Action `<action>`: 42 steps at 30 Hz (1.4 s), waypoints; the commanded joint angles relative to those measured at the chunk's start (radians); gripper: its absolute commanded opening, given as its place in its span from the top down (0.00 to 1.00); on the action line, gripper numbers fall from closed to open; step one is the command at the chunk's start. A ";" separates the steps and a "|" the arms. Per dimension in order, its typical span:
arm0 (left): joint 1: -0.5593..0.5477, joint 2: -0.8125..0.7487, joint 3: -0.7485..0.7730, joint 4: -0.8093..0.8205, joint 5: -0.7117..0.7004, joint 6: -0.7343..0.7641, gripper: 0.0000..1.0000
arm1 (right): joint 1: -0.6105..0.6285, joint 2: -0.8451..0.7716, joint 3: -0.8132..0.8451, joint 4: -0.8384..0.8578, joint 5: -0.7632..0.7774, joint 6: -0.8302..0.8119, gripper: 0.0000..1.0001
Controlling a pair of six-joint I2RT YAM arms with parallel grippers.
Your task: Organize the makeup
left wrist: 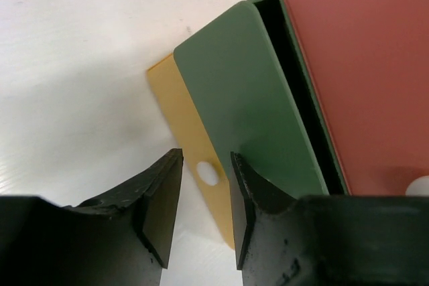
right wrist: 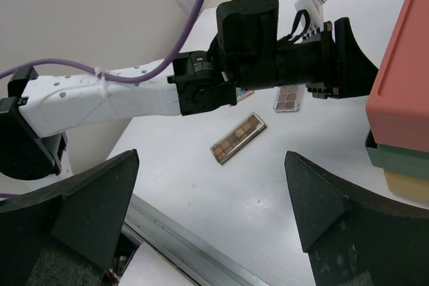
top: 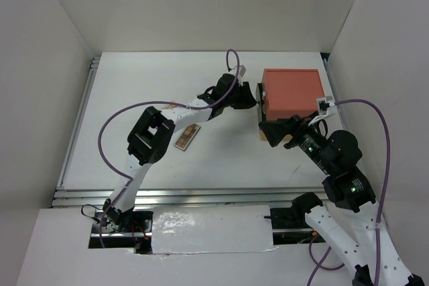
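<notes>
Right gripper (right wrist: pixel 211 162) spread wide; left gripper (left wrist: pixel 206 165) parted beside three-drawer box (top: pixel 291 92); two eyeshadow palettes (right wrist: pixel 238 137) on table (right wrist: pixel 268 205).

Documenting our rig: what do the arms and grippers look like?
The left arm and right arm have white links and black joints, each trailing a purple cable. Green lights glow on the right one. Left gripper and right gripper: black, wedge-shaped fingers.
</notes>
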 commanded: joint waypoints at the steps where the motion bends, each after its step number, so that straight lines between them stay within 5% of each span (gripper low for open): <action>1: -0.005 0.031 0.031 0.141 0.090 -0.051 0.53 | 0.004 -0.008 -0.003 0.015 -0.003 -0.019 0.03; 12: -0.003 0.039 0.008 0.173 0.099 -0.058 0.41 | 0.004 0.001 0.000 0.015 -0.006 -0.027 0.03; 19: 0.018 0.029 -0.080 0.176 0.041 -0.133 0.22 | 0.006 0.001 0.003 0.009 0.001 -0.029 0.03; 22: 0.052 0.014 -0.184 0.299 0.070 -0.203 0.16 | 0.006 0.004 0.001 0.010 -0.002 -0.030 0.03; 42: 0.069 0.256 -0.195 0.650 0.378 -0.566 0.29 | 0.003 0.001 -0.020 0.030 -0.013 -0.024 0.03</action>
